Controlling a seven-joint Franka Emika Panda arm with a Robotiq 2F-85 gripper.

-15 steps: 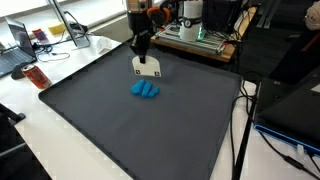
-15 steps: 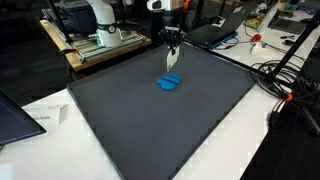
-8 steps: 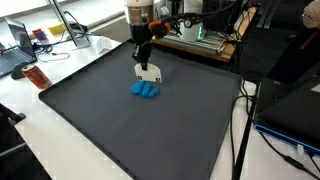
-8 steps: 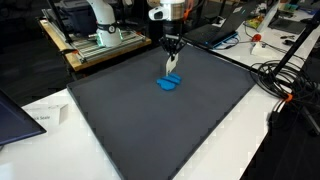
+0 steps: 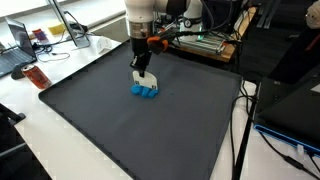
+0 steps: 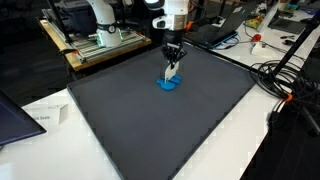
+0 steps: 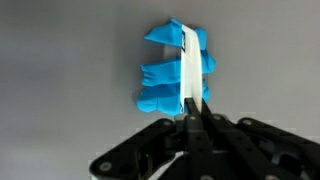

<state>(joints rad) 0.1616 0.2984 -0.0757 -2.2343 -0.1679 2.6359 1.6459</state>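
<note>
A thin white card (image 7: 187,60) stands on edge, and my gripper (image 7: 191,112) is shut on its upper end. Directly beneath the card lies a crumpled blue object (image 7: 160,78) on the dark grey mat (image 7: 60,60). In both exterior views the gripper (image 5: 143,76) (image 6: 172,70) points straight down over the blue object (image 5: 146,92) (image 6: 167,86), with the white card (image 5: 148,83) (image 6: 173,76) hanging just above it or touching it; I cannot tell which. The arm hides part of the card.
The grey mat (image 5: 130,135) (image 6: 150,130) covers most of the white table. A laptop (image 5: 14,50) and a red object (image 5: 33,76) sit beyond one mat edge, a metal rack (image 5: 200,35) stands behind, and cables (image 6: 285,85) trail at the side. Papers (image 6: 45,115) lie near a corner.
The gripper, still shut on the white card, has moved down towards the blue object. The blue object has not moved.
</note>
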